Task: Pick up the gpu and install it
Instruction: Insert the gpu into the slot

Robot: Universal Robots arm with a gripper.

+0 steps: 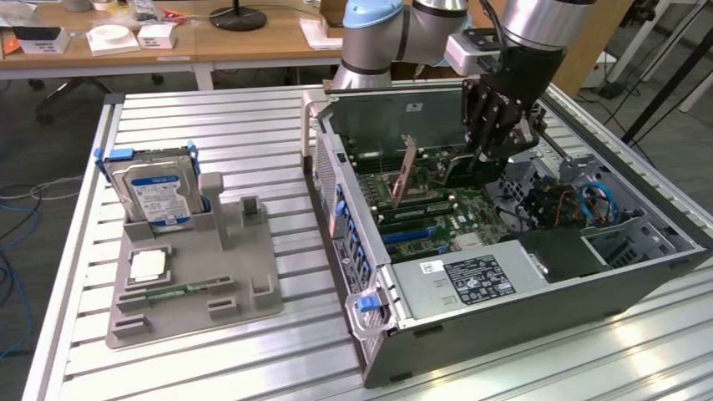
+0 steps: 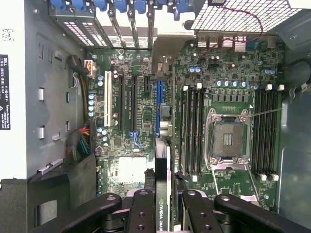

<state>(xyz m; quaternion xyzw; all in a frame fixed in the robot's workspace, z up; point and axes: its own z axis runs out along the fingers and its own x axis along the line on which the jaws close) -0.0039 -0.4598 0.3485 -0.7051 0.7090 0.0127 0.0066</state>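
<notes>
GPU held over the open computer case

In the exterior view, a hard drive (image 1: 156,190) stands in the grey holder (image 1: 189,276) at left; right, inside the case (image 1: 535,284), the gripper (image 2: 163,206) clamps the gpu (image 2: 163,179) edge-on above the motherboard (image 2: 194,97).

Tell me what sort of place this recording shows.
Probably a robotics lab or workshop: an open computer case lies on a slatted metal table, a grey parts holder with a hard drive sits beside it, and wooden desks stand behind.
</notes>
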